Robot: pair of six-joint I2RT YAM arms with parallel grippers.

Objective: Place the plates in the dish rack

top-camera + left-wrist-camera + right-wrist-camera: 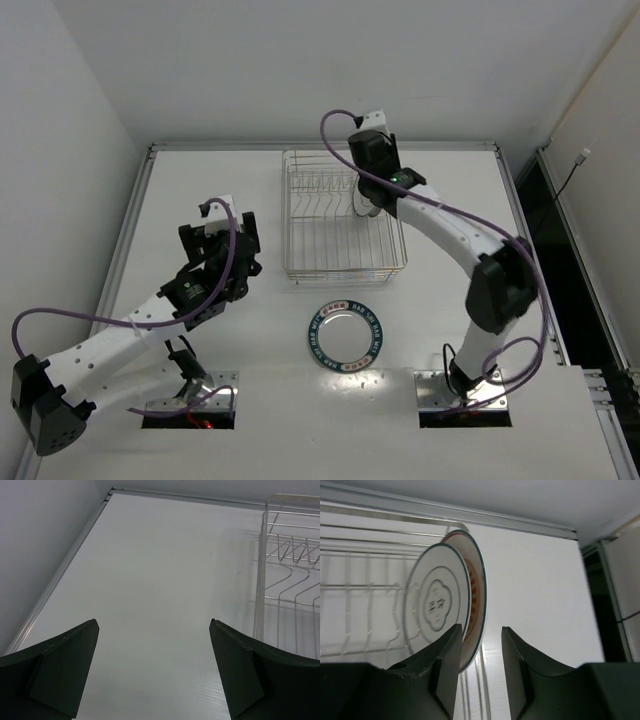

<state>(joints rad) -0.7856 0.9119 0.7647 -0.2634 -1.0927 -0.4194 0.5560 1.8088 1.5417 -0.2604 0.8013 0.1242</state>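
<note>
Two plates stand on edge in the dish rack [365, 587], at its right end. The nearer one is a whitish plate [437, 600] with its marked underside towards me. Close behind it stands the white plate with orange stripes [476, 597]. My right gripper [481, 627] is open just above them; its left finger [445, 655] overlaps their lower rims and nothing is gripped. A third plate with a dark teal, orange-marked rim [346, 335] lies flat on the table in front of the rack [300, 240]. My left gripper [153, 621] is wide open and empty, left of the rack [280, 555].
The raised table rim [65, 565] runs along the left side and the back. A dark gap [607, 605] lies beyond the table's right edge. Purple cables loop off both arms.
</note>
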